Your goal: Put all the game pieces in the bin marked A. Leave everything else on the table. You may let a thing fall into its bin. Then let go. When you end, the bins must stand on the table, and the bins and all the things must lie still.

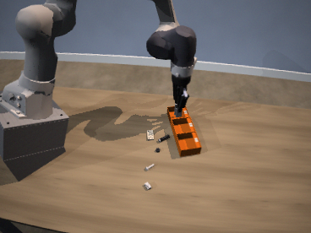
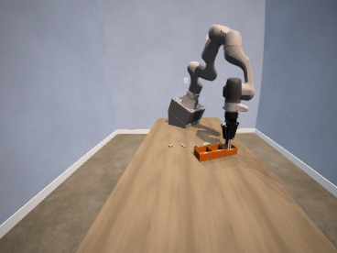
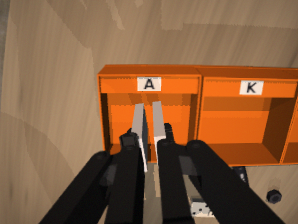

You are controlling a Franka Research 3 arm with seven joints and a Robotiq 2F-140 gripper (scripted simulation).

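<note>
My gripper [image 1: 178, 114] [image 2: 228, 147] [image 3: 150, 115] is shut to a narrow gap, with nothing seen between its fingertips. It points down over bin A [image 3: 115, 115], the far end compartment of the orange bin row [image 1: 190, 150] [image 2: 208, 157]. No piece shows in bin A, though the fingers hide part of it. On the table a white dotted domino-like tile [image 1: 150, 135] [image 3: 201, 208] lies beside the row. A small white block [image 1: 147, 186] [image 2: 170, 145], possibly a die, lies nearest the front in the top view.
A black rod-like thing [image 1: 163, 138] [image 3: 241, 175] lies close beside the bins. A small black nut-like thing [image 1: 157, 150] [image 3: 273, 196] and a pale bolt-like thing [image 1: 150, 167] [image 2: 183, 146] lie farther along. Bin K [image 3: 230, 117] adjoins bin A.
</note>
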